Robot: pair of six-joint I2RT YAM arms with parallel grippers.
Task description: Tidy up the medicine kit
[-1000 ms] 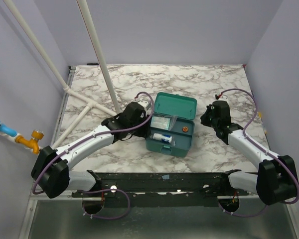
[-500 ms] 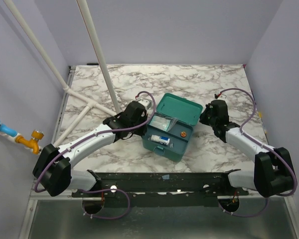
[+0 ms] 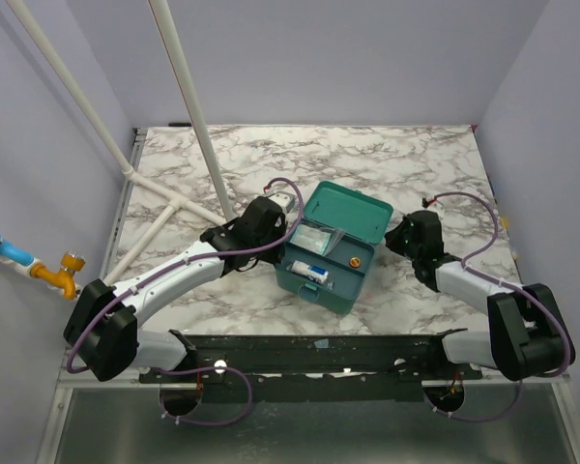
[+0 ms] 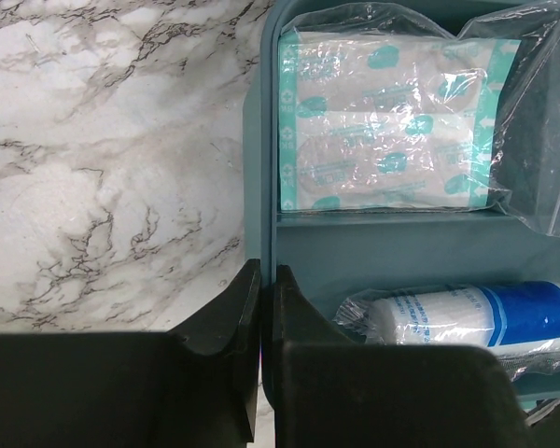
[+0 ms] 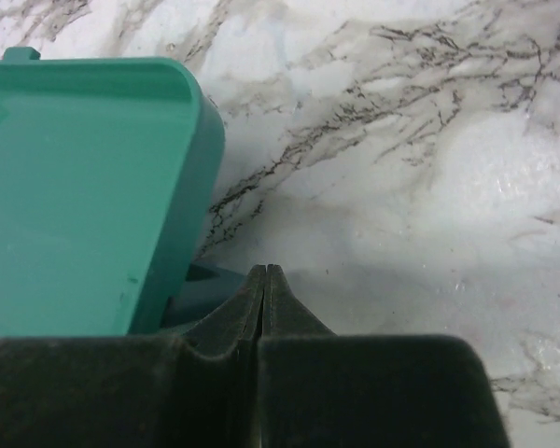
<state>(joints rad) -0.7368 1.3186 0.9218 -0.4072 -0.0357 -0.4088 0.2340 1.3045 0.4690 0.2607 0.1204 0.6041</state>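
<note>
The medicine kit (image 3: 319, 285), a deep teal box, stands open in the middle of the table with its lid (image 3: 346, 215) tilted back. My left gripper (image 3: 285, 242) is shut on the kit's left wall (image 4: 259, 140), one finger inside and one outside (image 4: 266, 271). Inside, divided compartments hold a bag of plasters (image 4: 383, 131), a bagged white and blue bandage roll (image 4: 467, 317) and a small orange round thing (image 3: 355, 261). My right gripper (image 3: 394, 237) is shut and empty (image 5: 264, 271), low on the table just right of the lid (image 5: 75, 187).
White pipes (image 3: 188, 106) rise from the table's back left and lie across its left side. A blue and orange fitting (image 3: 39, 266) sticks out at the far left. Bare marble table (image 3: 416, 164) shows behind and to the right of the kit.
The kit has turned clockwise and shifted a little, now held by my left gripper. My right gripper has moved down.
</note>
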